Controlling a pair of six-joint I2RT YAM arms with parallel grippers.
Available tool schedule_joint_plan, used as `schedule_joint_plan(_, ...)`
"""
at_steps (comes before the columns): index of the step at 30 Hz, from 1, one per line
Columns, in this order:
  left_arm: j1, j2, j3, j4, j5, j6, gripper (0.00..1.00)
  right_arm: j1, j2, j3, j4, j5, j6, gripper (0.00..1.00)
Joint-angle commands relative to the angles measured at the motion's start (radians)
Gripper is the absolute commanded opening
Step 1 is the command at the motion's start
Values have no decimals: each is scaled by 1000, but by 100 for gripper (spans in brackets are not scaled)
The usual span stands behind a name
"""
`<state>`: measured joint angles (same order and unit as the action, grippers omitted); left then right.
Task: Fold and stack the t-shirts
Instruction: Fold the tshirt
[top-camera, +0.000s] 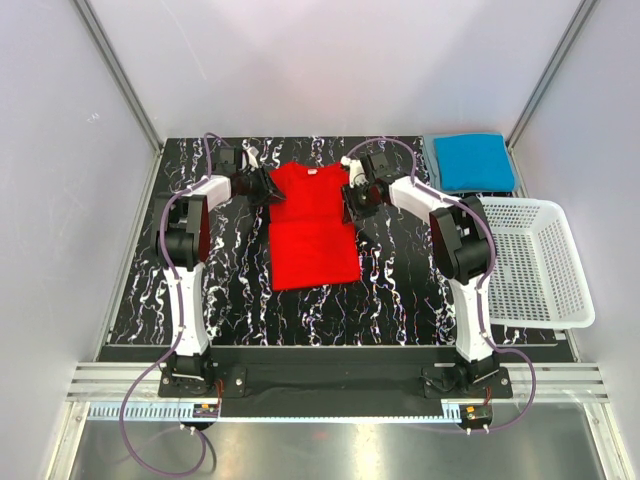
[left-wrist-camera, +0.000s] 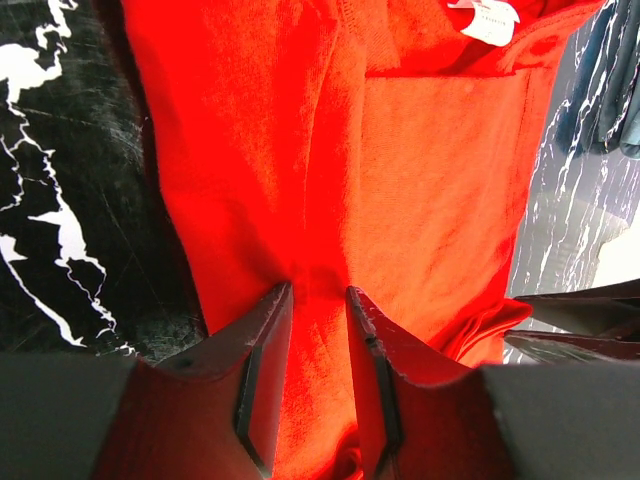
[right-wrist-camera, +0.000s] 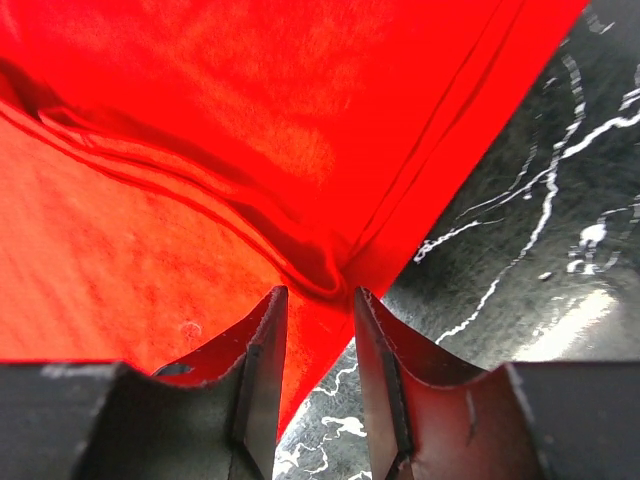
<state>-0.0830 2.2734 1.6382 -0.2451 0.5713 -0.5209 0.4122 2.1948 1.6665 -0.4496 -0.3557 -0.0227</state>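
L gripper (left-wrist-camera: 318, 290) and R gripper (right-wrist-camera: 319, 292): jaws nearly closed, each pinching a side edge of the red t-shirt (top-camera: 312, 230). Risk: shallow bite or uneven lift lets cloth slip, skewing fold.

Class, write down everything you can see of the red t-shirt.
The red t-shirt is bright, soft cloth, lying on the black marbled table, spread in a broad rectangle, collar at the far end with a white label. A crease crosses its middle. The left gripper pinches its left edge, the right gripper its right edge, both near the collar.
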Motion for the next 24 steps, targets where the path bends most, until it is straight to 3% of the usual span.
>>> schedule_joint_plan(1,5,20,15,35,7,5,35,-9,20,38,-5,-40,-34,40)
schedule_joint_plan(6,8,26,12,20,-4,15,35,-15,26,44,-6,-52,-43,33)
schedule_joint_plan(7,11,28,14,17,-8,15,35,-15,26,42,-5,-54,-45,18)
schedule_joint_plan(10,15,31,17,0,-30,15,35,-19,8,19,14,-48,-43,0)
schedule_joint_plan(24,23,78,86,-106,-122,10,35,-27,-61,-83,112,0,9,0)
